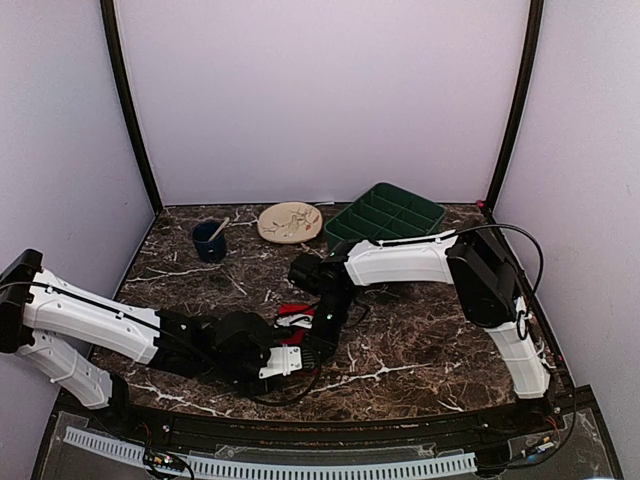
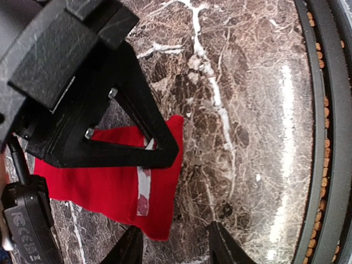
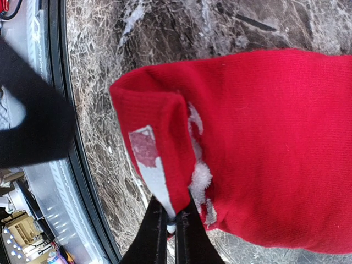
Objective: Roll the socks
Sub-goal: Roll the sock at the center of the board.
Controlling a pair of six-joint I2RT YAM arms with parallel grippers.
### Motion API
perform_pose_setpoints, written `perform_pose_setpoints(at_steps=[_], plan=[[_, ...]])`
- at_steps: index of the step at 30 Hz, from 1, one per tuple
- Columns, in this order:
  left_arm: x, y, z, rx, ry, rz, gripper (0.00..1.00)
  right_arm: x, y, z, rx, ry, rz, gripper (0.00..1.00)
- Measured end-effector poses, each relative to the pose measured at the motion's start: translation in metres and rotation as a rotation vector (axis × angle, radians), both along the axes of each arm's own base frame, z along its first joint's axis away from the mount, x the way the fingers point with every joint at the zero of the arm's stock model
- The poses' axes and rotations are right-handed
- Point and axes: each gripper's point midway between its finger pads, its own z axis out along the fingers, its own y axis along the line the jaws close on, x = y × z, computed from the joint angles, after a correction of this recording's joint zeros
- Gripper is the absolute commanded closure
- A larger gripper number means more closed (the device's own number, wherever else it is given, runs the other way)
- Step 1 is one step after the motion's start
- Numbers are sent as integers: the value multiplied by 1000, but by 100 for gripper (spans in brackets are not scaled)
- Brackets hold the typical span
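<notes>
Socks (image 3: 264,137) lay on the table (image 2: 247,110) near the front edge, mostly buried under both arms from above. Right gripper (image 3: 171,225) pinched the white-patterned edge. Left gripper (image 2: 176,234) was spread, fingers mostly cropped off.

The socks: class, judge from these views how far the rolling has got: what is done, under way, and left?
Done: one end of the socks is folded over, white patterned edge showing. In hand: the right end effector is shut on that fold; the left end effector stands open nearby, holding nothing. Left: most of the red fabric lies flat on the table; no roll yet.
</notes>
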Motion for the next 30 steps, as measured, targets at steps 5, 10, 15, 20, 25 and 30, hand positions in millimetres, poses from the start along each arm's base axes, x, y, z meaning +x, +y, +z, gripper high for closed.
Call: perform_pose_setpoints(at_steps=[5, 10, 15, 20, 25, 30], plan=[[10, -1, -3, -5, -10, 15, 57, -1, 0, 0, 0, 4, 1, 100], [20, -4, -7, -9, -23, 20, 57, -2, 0, 0, -2, 8, 1, 100], [24, -7, -15, 7, 3, 8, 57, -3, -1, 0, -5, 14, 2, 100], [26, -6, -16, 4, 17, 8, 57, -3, -1, 0, -5, 19, 2, 100], [27, -8, -18, 3, 33, 3, 58, -4, -1, 0, -3, 20, 4, 100], [26, -12, -21, 5, 55, -10, 64, -4, 0, 0, -3, 21, 4, 100]])
